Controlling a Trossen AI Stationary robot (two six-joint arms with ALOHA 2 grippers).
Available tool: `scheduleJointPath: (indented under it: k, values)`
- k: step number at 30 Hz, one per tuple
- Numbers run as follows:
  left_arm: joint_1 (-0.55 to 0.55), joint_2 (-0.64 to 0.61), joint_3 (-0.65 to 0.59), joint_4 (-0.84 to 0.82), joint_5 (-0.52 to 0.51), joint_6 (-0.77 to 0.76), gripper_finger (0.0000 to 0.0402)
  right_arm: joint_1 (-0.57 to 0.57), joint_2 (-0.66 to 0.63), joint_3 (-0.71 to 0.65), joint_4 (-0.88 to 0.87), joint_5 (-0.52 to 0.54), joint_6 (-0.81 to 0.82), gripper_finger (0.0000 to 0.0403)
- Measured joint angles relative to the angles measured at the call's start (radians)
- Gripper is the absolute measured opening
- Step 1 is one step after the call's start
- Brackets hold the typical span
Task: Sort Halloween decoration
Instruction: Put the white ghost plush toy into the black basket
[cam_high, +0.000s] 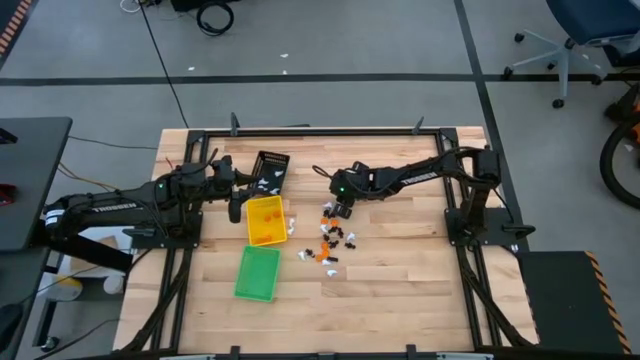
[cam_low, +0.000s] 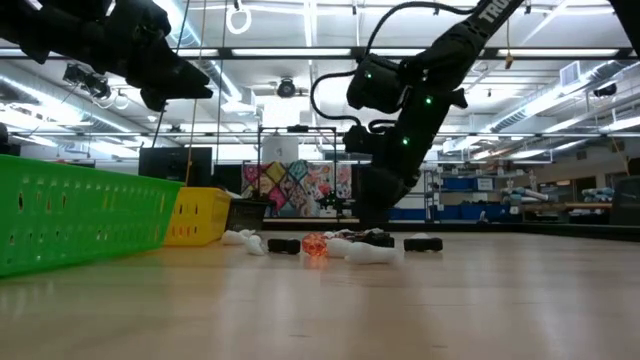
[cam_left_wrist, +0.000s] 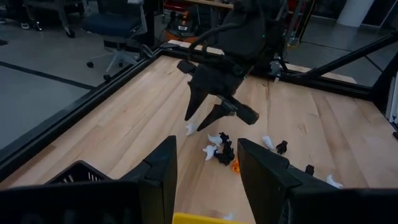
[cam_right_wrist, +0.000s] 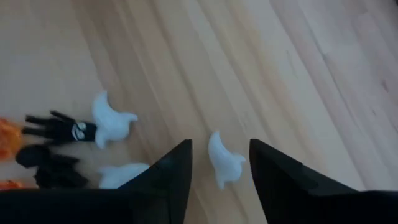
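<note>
The Halloween decoration is a scatter of tiny white, orange and black trinkets (cam_high: 331, 238) lying on the wooden table at mid-right, also seen in the low view (cam_low: 330, 245). My right gripper (cam_high: 342, 209) hangs open just above the scatter's far edge, slanting down. Its two fingers stand on either side of a small white ghost (cam_right_wrist: 224, 160) that lies flat on the wood. A second white ghost (cam_right_wrist: 112, 120) and a black figure (cam_right_wrist: 59, 127) lie beside it. My left gripper (cam_left_wrist: 205, 177) is open and holds nothing, raised over the trays at the left (cam_high: 236, 200).
A black tray (cam_high: 272, 168) holding white pieces sits at the far left of the work area. A yellow tray (cam_high: 264, 222) with orange pieces lies nearer, and a green tray (cam_high: 257, 273) nearest. Bare wood stretches to the right and the near side of the scatter.
</note>
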Motion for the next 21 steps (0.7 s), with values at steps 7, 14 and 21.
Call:
scheduleJointPath:
  k: [7, 14, 21]
  values:
    - [0.000, 0.000, 0.000, -0.001, 0.000, -0.001, 0.0142, -0.022, 0.006, -0.034, 0.049, -0.030, 0.008, 0.0171]
    - [0.000, 0.000, 0.000, 0.060, 0.000, -0.021, 0.0142, -0.041, 0.004, -0.097, 0.135, -0.060, 0.028, 0.0154]
    - [0.000, -0.001, 0.149, -0.057, 0.000, 0.039, 0.0142, -0.054, 0.005, -0.124, 0.208, -0.068, 0.006, 0.0130]
